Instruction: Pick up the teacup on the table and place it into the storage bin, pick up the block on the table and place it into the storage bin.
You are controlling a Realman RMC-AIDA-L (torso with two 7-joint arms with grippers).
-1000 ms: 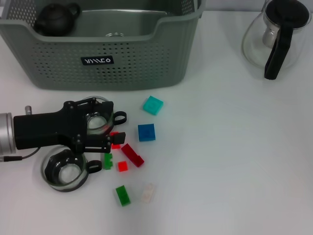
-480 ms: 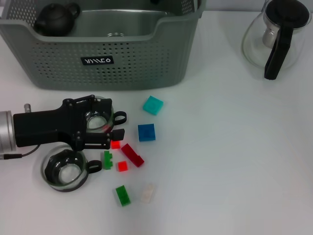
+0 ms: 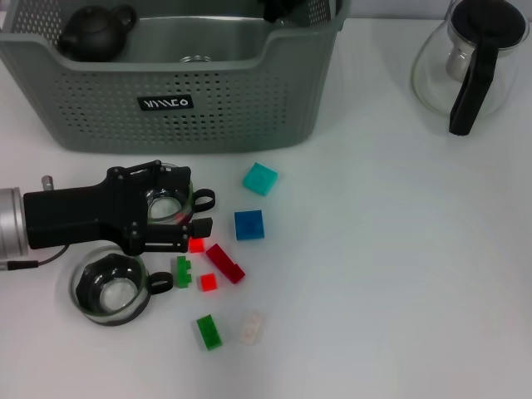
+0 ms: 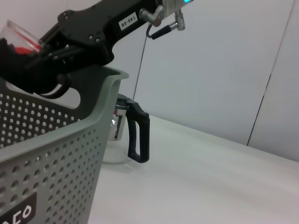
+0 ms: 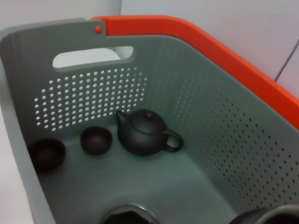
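Grey-green storage bin (image 3: 241, 108): far side of table; dark teapot (image 3: 96, 32) inside
left gripper (image 3: 179, 218): fingers open over glass teacup (image 3: 166, 204), just before bin
blocks: blue block (image 3: 248, 224) beside gripper
right gripper: over bin; fingers can't tell

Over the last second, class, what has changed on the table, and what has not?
The left gripper slid slightly toward the bin, still over the upper glass cup. A dark shape appeared over the bin's far rim, likely the right arm. Blocks, lower cup and glass pot stayed put.
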